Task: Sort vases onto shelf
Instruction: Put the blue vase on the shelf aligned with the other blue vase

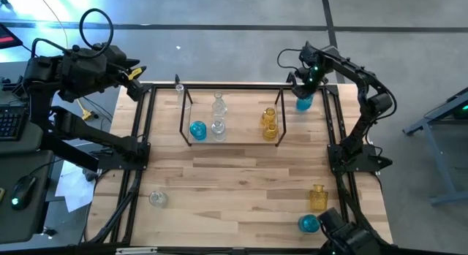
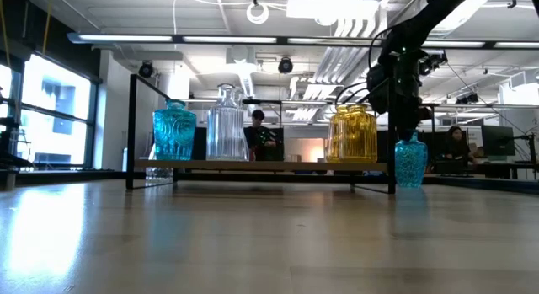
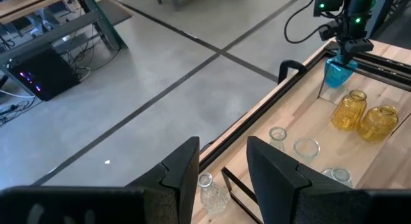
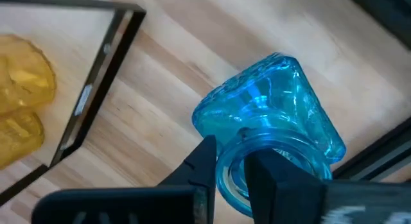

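The shelf (image 1: 234,142) stands at the table's far middle and holds one blue vase (image 1: 197,129), two clear vases (image 1: 218,128) and two amber vases (image 1: 270,124). Another blue vase (image 1: 303,103) stands just outside the shelf's right end, and my right gripper (image 1: 304,90) is shut on its top. My left gripper (image 1: 135,73) hangs open, high over the table's far left corner, with nothing between its fingers (image 3: 183,166). A slim clear vase (image 1: 178,87) stands below it by the shelf's far left corner. My right gripper (image 4: 232,156) pinches the rim of the blue vase's mouth (image 4: 230,179). One finger (image 4: 273,176) is inside the opening and the other (image 4: 204,161) is outside it. The fingers come from above, pointing steeply down. The vase's base (image 2: 410,184) looks level with the tabletop; whether it is lifted I cannot tell.
Loose on the near part of the table are a clear vase (image 1: 157,199) at the left and an amber vase (image 1: 317,196) and a blue vase (image 1: 308,223) at the right. A black frame (image 1: 139,149) edges the table. Bare wood lies across the near middle.
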